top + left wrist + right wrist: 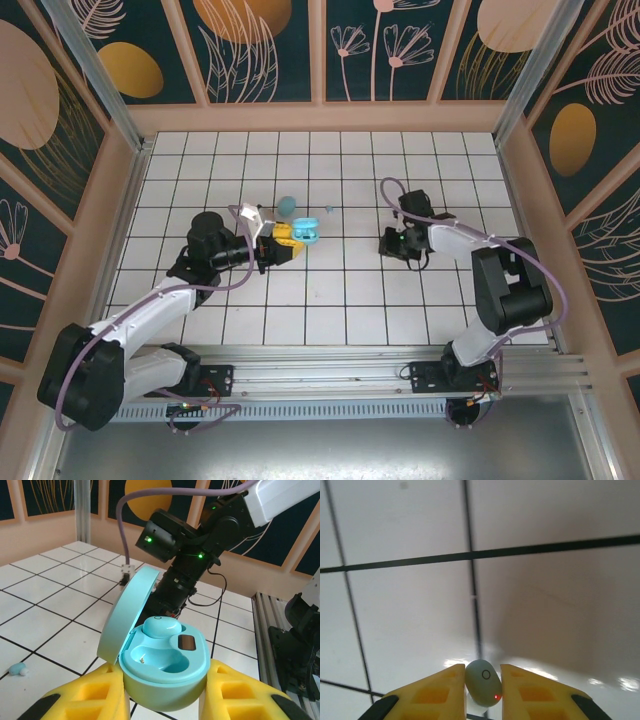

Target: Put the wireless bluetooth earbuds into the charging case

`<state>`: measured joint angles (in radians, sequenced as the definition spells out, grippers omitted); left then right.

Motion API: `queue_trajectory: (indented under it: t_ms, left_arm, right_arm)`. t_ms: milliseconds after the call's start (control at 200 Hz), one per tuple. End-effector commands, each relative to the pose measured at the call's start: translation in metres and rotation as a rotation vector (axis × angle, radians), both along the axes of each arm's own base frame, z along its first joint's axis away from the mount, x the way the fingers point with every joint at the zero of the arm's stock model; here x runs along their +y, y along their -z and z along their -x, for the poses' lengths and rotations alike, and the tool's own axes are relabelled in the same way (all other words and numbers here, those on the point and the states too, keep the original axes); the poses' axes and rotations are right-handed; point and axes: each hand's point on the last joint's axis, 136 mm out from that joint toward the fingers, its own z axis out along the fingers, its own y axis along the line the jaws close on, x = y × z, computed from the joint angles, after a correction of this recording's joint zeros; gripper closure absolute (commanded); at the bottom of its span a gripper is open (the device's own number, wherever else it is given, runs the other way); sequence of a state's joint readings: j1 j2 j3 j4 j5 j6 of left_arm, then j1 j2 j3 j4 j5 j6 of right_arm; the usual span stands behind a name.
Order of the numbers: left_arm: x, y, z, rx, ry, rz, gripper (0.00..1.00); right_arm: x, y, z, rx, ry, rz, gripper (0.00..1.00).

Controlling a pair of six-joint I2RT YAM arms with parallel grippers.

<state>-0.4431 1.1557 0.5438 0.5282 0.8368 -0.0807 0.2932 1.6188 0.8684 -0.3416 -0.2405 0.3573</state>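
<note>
Left claw (pixel 162 692): yellow fingers (pixel 90 697) pressed in on both sides of the charging case (pixel 165 672), case held upright and clear of the desk (pixel 45 625).
- Lid (pixel 127 610) hinged up, standing at 10 o'clock of the case body in the left wrist view.
- Seated earbud (pixel 161 627) sat in the far well, at 12 o'clock of the case interior.
- Near well (pixel 150 659) was bare; a small speck showed at its bottom, too small to identify.

Right claw (pixel 482 692): fingers nearly together, pinching one pale earbud, the pinched earbud (pixel 482 681), between the yellow pads (pixel 437 692).
- Circle mark faced the right wrist camera; a red dot glowed at 5 o'clock on its shell.
- Claw hung low over white tiles; contact with the desk could not be told.

Surroundings, top view:
- Left claw lay at 9 o'clock of desk centre, right claw at 3 o'clock, well apart.
- Light-blue oval pebble (pixel 288 205) lay just beyond the held case, at 11 o'clock of it.
- Loose earbud (pixel 330 210) lay on a tile at 1 o'clock of the case, near but not touching.
- Right arm (pixel 200 545) filled the background behind the lid in the left wrist view; bare tiles lay between the two claws.
</note>
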Motion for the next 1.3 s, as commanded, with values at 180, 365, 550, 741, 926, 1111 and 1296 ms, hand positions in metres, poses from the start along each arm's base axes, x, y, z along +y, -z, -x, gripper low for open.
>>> queue_trajectory:
  t_ms: [180, 365, 550, 741, 926, 1111, 1296]
  left_arm:
    - [-0.003, -0.013, -0.004, -0.057, 0.019, 0.022, 1.0]
    - [-0.001, -0.011, -0.003, -0.055, 0.014, 0.013, 1.0]
    - [-0.001, -0.011, -0.003, -0.056, 0.014, 0.014, 1.0]
    - [-0.002, -0.011, -0.003, -0.056, 0.019, 0.019, 1.0]
    - [-0.002, -0.012, -0.003, -0.056, 0.02, 0.02, 1.0]
    - [-0.002, -0.013, -0.003, -0.058, 0.019, 0.019, 1.0]
    - [-0.002, -0.012, -0.004, -0.055, 0.017, 0.018, 1.0]
  right_arm:
    - [-0.006, 0.013, 0.002, 0.016, 0.126, -0.066, 0.72]
    - [-0.01, -0.006, 0.003, -0.029, 0.14, -0.095, 0.6]
    - [-0.025, -0.026, 0.006, -0.078, 0.087, -0.132, 0.58]
    - [-0.029, -0.02, 0.012, -0.084, -0.061, -0.113, 0.65]
    - [-0.016, -0.011, 0.016, -0.082, -0.189, -0.142, 0.67]
    - [-0.012, -0.004, 0.014, -0.072, -0.224, -0.124, 0.68]
    - [-0.005, -0.001, 0.008, -0.074, -0.233, -0.119, 0.68]
